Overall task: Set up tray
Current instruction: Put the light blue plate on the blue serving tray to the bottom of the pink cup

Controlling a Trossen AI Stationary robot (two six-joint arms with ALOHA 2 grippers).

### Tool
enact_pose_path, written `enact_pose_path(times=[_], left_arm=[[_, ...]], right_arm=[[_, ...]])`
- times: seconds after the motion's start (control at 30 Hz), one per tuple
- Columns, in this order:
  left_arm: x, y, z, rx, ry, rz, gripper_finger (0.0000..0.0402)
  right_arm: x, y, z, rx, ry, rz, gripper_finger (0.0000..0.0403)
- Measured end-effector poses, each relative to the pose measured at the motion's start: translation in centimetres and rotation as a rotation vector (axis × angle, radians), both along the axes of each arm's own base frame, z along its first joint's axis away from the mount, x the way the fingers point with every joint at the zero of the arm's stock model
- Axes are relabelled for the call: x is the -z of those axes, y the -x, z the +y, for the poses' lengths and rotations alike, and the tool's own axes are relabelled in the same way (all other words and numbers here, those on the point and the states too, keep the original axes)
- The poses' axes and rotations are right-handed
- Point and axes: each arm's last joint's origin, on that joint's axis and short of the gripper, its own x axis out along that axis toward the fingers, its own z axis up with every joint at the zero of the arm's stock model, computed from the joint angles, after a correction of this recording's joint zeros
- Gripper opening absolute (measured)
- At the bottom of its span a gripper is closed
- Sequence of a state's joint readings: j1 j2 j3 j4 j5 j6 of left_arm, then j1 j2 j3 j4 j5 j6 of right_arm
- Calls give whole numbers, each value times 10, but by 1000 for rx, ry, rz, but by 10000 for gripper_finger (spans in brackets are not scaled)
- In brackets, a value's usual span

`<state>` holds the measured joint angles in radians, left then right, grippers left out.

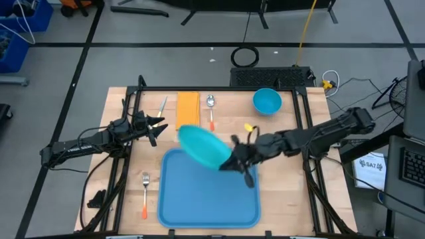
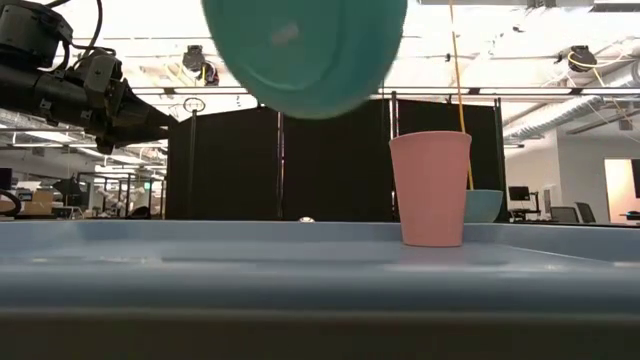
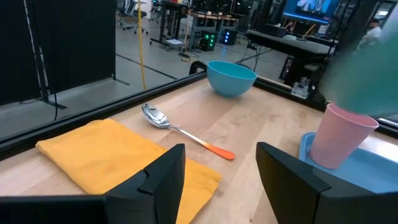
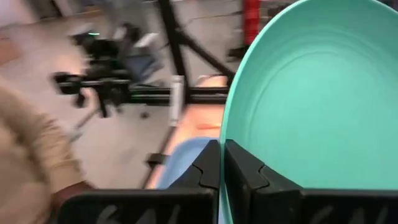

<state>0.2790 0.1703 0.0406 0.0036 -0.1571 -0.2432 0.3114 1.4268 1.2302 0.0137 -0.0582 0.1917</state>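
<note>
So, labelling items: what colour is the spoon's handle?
Orange; the spoon shows best in the left wrist view.

White card (image 1: 372, 164) lying at the right edge of the high view beside the table, bearing dark print appearing to read "SA7", remaining lines too small to read, no other legible text, labels or brands showing
</note>
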Motion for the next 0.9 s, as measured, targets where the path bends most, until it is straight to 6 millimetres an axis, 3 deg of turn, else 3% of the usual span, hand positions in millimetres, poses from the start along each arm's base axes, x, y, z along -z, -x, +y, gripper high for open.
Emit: enact_pose_path(times=[0.17,0.53,0.7,0.9], left_arm=[[0,0,0,0,0,0,202],[0,0,0,0,0,1,203],[0,0,0,0,0,0,202],[0,0,0,0,0,0,202]], right_arm=[[6,-16,29,-133,-51,110,0],[62,-7,83,-43,-224,550,0],[71,5,107,1,-261,614,0],[71,14,120,45,-269,607,0]])
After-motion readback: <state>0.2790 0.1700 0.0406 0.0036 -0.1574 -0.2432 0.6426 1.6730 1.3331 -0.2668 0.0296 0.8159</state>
